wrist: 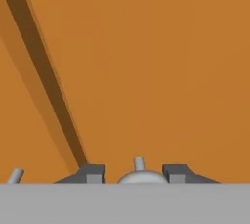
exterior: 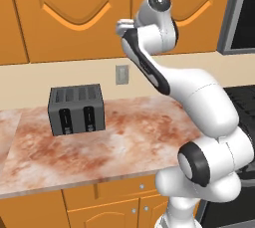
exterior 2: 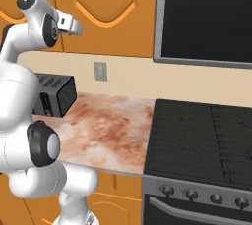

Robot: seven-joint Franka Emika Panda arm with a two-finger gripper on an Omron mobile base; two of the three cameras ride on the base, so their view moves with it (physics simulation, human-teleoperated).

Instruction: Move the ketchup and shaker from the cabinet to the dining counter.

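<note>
Hand view: hand (wrist: 134, 173) at cabinet (wrist: 161, 71) door.
Knob (wrist: 140, 171): straight ahead between fingertips (wrist: 93, 173), stem pointing away.
Grip: narrowed, contact unclear.

Both base views look forward and down from behind the arm, sharing the marble counter (exterior: 124, 142) and toaster (exterior: 76, 109). The hand view sits close against the cabinet (wrist: 161, 71) door.

A mottled red-brown and white marble counter (exterior: 124, 142) runs along the wall beneath closed orange cabinet doors. A grey toaster (exterior: 76, 109) stands on it toward the far left, near the wall, its slots up. To the right, the counter abuts a black stove (exterior 2: 206, 140).
</note>
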